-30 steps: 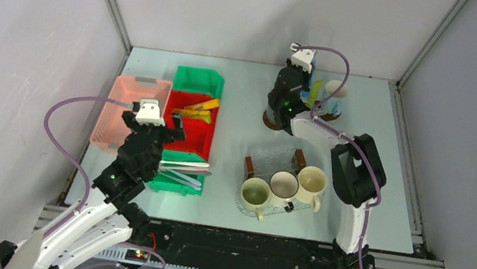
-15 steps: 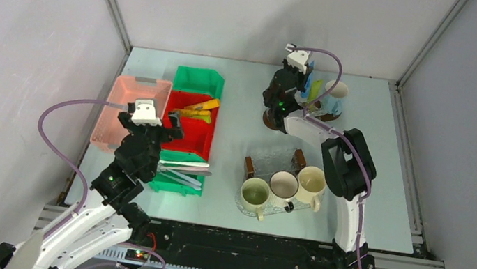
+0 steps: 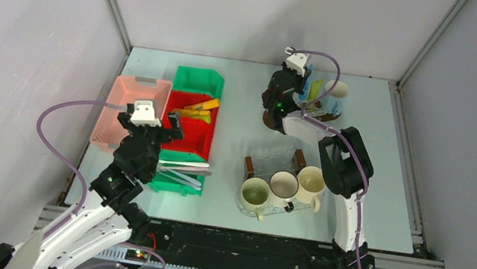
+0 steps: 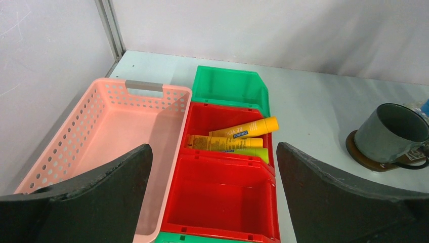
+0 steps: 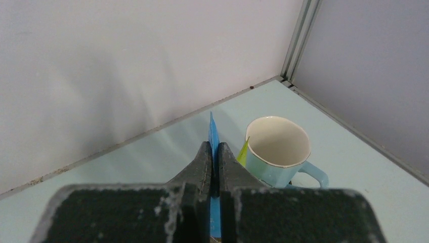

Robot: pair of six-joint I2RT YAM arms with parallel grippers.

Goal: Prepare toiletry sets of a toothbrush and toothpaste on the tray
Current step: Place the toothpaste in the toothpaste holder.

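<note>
the right tool [image 5: 212, 147], pinching a blue toothpaste tube [image 5: 212, 126], has drifted slightly down beside the pale blue mug [image 5: 277, 147] in the top view's upper middle; the drop-in looks near. the left tool [image 4: 213, 149] stays spread over the red bin [image 4: 227, 164]. the orange tube [image 4: 245, 129] carries dark print, unreadable.

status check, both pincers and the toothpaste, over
Left pincer open over red bin with orange tube. Right pincer shut on blue tube, beside pale blue mug. Yellow-green tube at mug's side; mug mouth unobstructed.
</note>
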